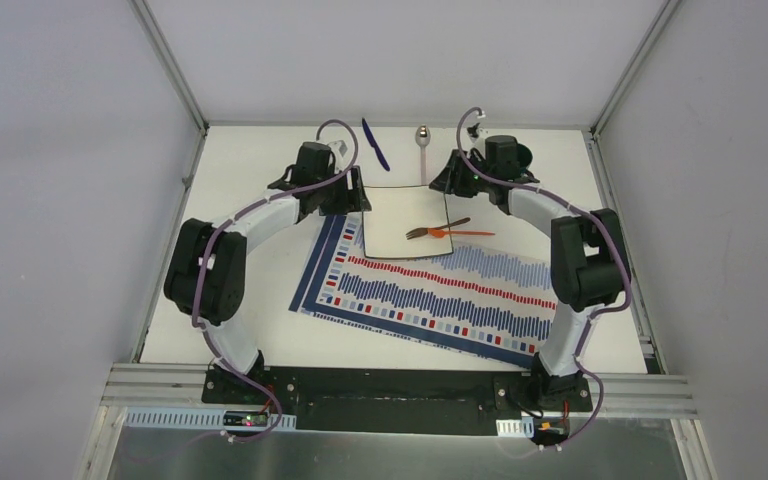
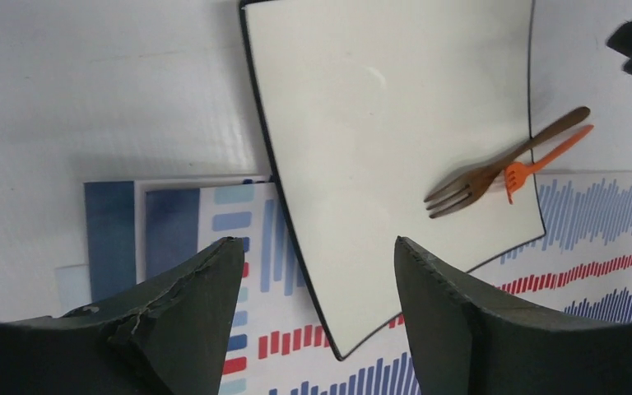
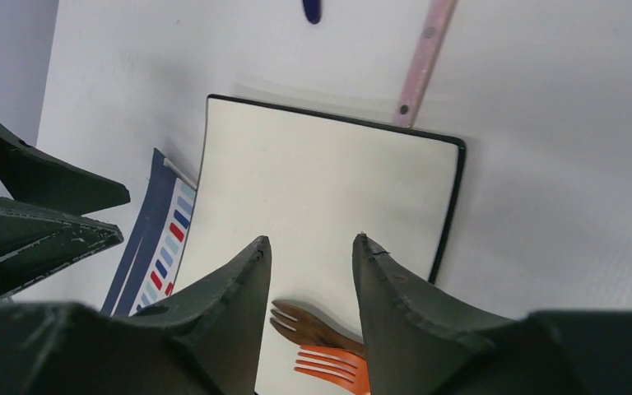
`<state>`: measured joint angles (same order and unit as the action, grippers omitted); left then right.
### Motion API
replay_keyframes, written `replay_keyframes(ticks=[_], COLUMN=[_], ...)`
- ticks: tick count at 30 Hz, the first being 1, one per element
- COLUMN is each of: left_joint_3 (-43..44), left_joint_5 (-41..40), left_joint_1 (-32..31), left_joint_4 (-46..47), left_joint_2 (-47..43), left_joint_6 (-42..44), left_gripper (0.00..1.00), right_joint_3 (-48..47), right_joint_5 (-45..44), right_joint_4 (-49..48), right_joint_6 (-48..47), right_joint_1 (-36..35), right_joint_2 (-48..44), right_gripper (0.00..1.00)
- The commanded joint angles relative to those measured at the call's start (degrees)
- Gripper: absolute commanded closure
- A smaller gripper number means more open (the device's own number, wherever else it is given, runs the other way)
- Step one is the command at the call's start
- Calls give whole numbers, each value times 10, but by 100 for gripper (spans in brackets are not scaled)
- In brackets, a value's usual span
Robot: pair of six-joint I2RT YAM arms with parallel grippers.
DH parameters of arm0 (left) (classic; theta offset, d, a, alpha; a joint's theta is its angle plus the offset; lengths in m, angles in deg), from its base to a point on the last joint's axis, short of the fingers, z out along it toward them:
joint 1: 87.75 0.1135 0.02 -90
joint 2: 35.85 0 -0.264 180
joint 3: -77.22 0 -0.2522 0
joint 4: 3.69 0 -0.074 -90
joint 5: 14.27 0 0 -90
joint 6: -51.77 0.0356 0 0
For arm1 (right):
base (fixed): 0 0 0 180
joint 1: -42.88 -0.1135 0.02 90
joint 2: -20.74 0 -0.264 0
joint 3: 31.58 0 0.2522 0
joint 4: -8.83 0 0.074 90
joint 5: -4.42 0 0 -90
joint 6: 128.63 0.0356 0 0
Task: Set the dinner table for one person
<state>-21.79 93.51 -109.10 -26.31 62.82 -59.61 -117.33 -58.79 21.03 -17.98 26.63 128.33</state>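
Dinner table [image 1: 240,165]: spread under both arms. Judged stiff, heavy, fixed, matte; no grip pt, so items on it are to be taken instead. L gripper [image 2: 319,247], at plate [image 1: 400,215] 10 o'clock: jaws wide apart, nothing held. R gripper [image 3: 311,243], plate 2 o'clock: jaws parted less wide, nothing held; brown fork [image 3: 304,322] seen past tips.

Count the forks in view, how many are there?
2. A brown fork and a smaller orange fork lie side by side at the white plate's right edge, tines on the plate, handles off it. The arms could hide others.
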Motion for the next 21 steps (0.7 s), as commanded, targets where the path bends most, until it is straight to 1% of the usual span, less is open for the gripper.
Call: replay_keyframes(ticks=[1, 6, 8, 15, 21], left_joint_3=[15, 19, 27, 40, 50], left_joint_5=[53, 133, 157, 177, 178], left_joint_1=[40, 83, 88, 89, 89], left_joint_4=[40, 76, 77, 79, 71], left_joint_2=[30, 72, 86, 102, 108], left_joint_6=[5, -18, -20, -21, -18], left_gripper=[30, 32, 33, 35, 38], right_joint_3=[-25, -31, -32, -16, -17], right_joint_5=[6, 26, 31, 29, 50], right_joint_4=[12, 13, 29, 29, 10], right_joint_6=[-23, -22, -24, -31, -19], right_joint_1=[23, 52, 58, 67, 68], right_joint_2=[15, 38, 47, 73, 97], right_gripper=[54, 52, 52, 52, 52])
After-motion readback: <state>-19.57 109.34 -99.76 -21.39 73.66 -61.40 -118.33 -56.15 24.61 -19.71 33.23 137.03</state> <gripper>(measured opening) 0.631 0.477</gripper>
